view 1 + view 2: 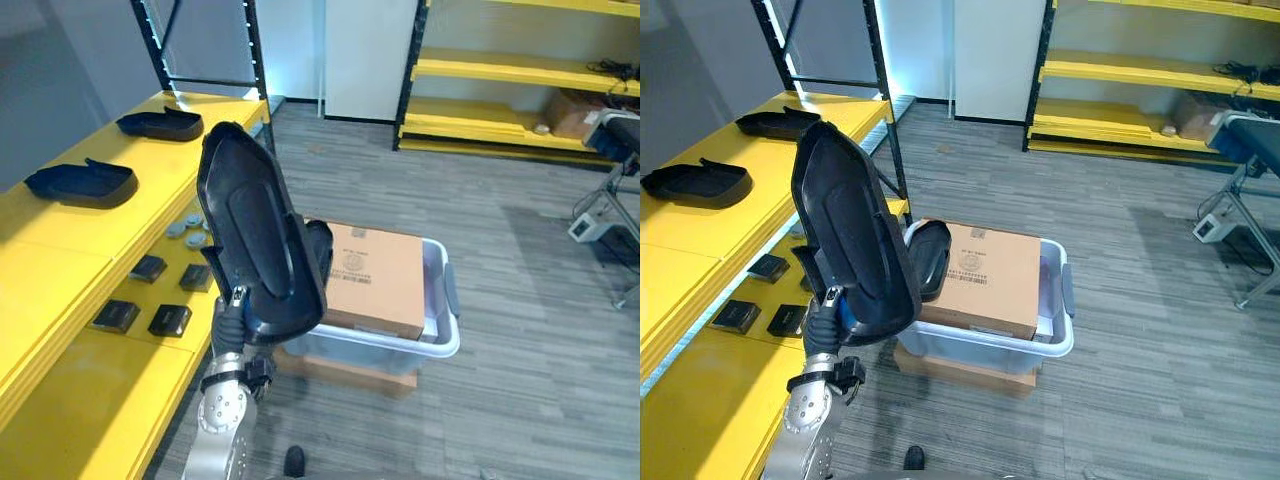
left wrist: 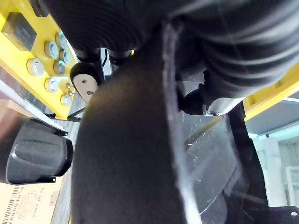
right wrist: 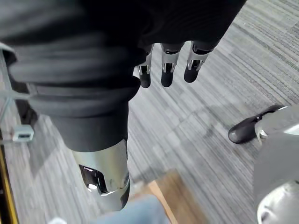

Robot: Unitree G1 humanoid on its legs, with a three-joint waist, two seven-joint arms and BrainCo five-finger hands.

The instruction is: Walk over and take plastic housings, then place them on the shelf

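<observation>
The robot's left hand (image 1: 232,318) clamps the lower rim, the surest hold, of a large black moulded plastic housing (image 1: 258,235), likely light, stiff and slick, upright beside the yellow shelf (image 1: 60,250); right hand (image 3: 167,70) hangs slack-fingered.

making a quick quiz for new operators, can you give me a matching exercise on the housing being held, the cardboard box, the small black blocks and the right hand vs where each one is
Things:
1. held housing
2. cardboard box
3. small black blocks
4. right hand

Places:
a. in the pale bin
b. flat on the yellow shelf
c. upright in the left hand
d. open above the grey floor, holding nothing

Pairs: 1-c, 2-a, 3-b, 4-d
</observation>
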